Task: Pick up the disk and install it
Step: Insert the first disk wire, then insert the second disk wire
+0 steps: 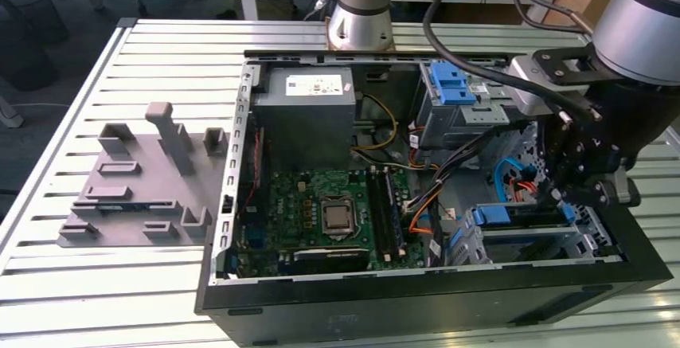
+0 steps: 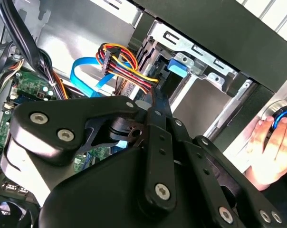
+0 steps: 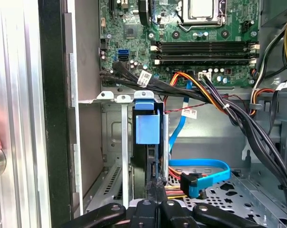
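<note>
One slatted metal counter (image 1: 64, 284) carries everything. Toward the exterior view's left lies one grey moulded fixture (image 1: 138, 189) with upright posts. Next to it is one open black computer case (image 1: 425, 308) on its side. Inside are one grey power supply (image 1: 302, 105) with a white sticker, one green motherboard (image 1: 308, 213) below it, and one silver drive cage (image 1: 467, 101) with a blue latch farther right. One flat blue data cable (image 3: 200, 164) curls across the case floor in the first wrist view.

One claw (image 1: 558, 197) hangs from the arm on the exterior view's right, reaching down into the lower drive bay. In both wrist views its two black fingers (image 3: 153, 190) are clenched together with no gap, grasping nothing between them. Their tips (image 2: 155, 102) meet at the exposed end of the disk, though actual contact cannot be confirmed.

The one disk (image 3: 147, 128) stands on edge inside the lower bay, a narrow dark slab between metal walls, fronted by a blue plastic tab. In the exterior view its blue rail (image 1: 521, 217) shows in the bay.

One person's hand (image 2: 272, 147) rests outside the case wall.
</note>
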`<state>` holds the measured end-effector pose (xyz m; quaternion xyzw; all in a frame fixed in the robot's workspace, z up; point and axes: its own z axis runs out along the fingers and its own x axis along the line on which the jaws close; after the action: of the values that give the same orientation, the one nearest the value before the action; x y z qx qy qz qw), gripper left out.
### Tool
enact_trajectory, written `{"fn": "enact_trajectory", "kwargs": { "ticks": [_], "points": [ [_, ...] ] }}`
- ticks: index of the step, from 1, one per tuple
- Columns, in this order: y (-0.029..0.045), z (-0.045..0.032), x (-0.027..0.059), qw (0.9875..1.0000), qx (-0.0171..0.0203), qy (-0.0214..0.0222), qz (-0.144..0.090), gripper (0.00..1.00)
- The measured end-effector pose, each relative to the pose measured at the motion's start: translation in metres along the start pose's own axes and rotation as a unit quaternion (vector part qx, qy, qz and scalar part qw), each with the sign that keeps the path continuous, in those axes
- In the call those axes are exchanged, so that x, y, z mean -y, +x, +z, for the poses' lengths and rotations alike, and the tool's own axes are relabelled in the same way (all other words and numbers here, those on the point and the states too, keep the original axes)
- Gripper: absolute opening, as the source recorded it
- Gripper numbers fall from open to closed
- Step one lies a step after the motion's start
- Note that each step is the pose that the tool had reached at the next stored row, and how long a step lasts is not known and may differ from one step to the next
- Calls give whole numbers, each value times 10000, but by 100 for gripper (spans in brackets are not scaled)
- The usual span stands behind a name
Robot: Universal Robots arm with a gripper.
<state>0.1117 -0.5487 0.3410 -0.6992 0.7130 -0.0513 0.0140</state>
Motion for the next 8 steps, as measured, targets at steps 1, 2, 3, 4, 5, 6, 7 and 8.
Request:
{"fn": "enact_trajectory", "kwargs": {
  "ticks": [1, 2, 3, 4, 5, 6, 7, 8],
  "points": [
    [0, -2, 0, 10000, 0, -1, 0, 11],
    [0, -5, 1, 10000, 0, -1, 0, 11],
    [0, -8, 1, 10000, 0, -1, 0, 11],
    [1, -10, 1, 10000, 0, -1, 0, 11],
    [1, -15, 2, 10000, -1, -1, 0, 11],
    [1, -21, 2, 10000, -1, -1, 0, 11],
    [1, -28, 3, 10000, -1, -2, 0, 11],
    [2, -36, 3, 10000, -1, -1, 0, 11]
  ]
}}
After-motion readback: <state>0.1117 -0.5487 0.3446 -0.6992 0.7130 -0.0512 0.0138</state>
